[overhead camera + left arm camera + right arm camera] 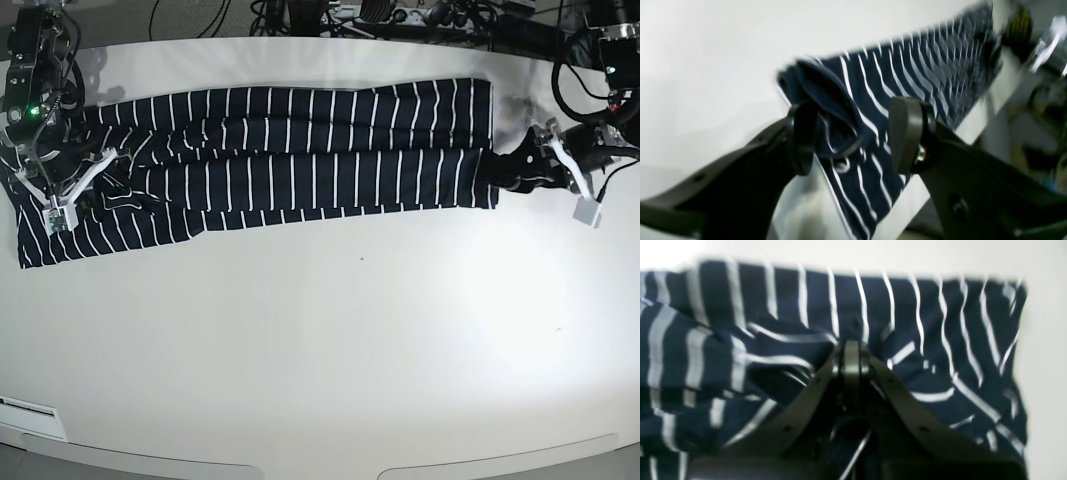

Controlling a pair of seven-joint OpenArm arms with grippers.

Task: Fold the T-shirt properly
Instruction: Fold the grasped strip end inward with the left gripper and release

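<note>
Right gripper [851, 355] is clamped shut, pinching a bunched fold of the T-shirt [290, 150] at its end. Left gripper [853, 133] has jaws spread wide, straddling the opposite hem corner, gripping nothing. Shirt lies as a long narrow band across the far side of the white table [330, 350]. To do this well: close left on both layers before lifting, then move both ends together, keeping cloth taut.

No text, label or number can be read anywhere.
</note>
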